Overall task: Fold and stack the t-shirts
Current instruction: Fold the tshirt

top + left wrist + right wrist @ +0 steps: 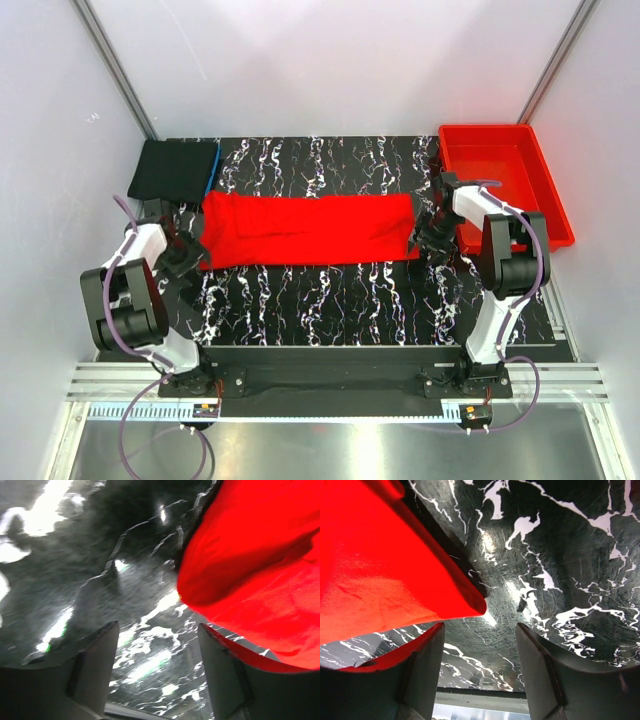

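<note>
The red t-shirt (308, 229) lies folded into a long strip across the middle of the black marbled table (330, 300). A folded black t-shirt with a blue edge (180, 169) sits at the back left corner. My left gripper (192, 256) is open and empty at the strip's left front corner; in the left wrist view the gripper (157, 652) hangs over bare table with the red cloth (260, 565) just to its right. My right gripper (428, 240) is open and empty at the strip's right end; in the right wrist view the gripper (479, 652) is beside the cloth corner (385, 565).
A rigid red plastic bin (500, 180) stands at the back right, just behind the right arm. White walls with metal posts enclose the table. A metal rail (330, 385) runs along the near edge under the arm bases.
</note>
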`<control>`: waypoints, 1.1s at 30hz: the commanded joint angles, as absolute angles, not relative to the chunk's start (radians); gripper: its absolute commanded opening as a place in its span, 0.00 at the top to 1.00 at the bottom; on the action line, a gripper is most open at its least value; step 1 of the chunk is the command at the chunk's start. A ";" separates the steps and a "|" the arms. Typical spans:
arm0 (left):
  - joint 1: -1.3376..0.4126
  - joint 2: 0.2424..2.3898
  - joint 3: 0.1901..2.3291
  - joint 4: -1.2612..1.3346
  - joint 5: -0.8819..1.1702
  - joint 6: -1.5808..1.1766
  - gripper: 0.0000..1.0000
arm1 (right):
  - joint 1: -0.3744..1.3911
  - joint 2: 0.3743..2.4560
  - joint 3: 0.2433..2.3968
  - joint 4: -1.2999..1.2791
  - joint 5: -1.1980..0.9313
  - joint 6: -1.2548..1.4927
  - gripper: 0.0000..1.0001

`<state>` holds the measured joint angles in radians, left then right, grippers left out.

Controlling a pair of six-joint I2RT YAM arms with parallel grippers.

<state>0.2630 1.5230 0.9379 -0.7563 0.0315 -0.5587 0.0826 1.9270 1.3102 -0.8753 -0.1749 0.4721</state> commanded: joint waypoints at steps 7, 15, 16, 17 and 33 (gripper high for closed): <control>0.271 1.606 0.946 -0.609 0.149 -0.638 0.29 | 0.084 1.887 1.307 -0.827 -0.143 0.485 0.34; 0.270 1.661 0.971 -0.592 0.130 -0.647 0.47 | 0.086 1.924 1.339 -0.812 -0.159 0.492 0.34; 0.270 1.666 0.973 -0.592 0.127 -0.646 0.50 | 0.084 1.934 1.344 -0.811 -0.160 0.497 0.35; 0.271 1.670 0.974 -0.592 0.123 -0.643 0.54 | 0.086 1.939 1.344 -0.813 -0.160 0.499 0.35; 0.276 1.671 0.989 -0.678 0.003 -0.592 1.00 | 0.095 1.922 1.232 -0.813 -0.069 0.506 1.00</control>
<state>0.2657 1.6703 0.9668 -0.6384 0.0994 -0.6109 0.0883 1.9335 1.2705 -0.7803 -0.1696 0.5198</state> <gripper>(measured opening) 0.061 0.013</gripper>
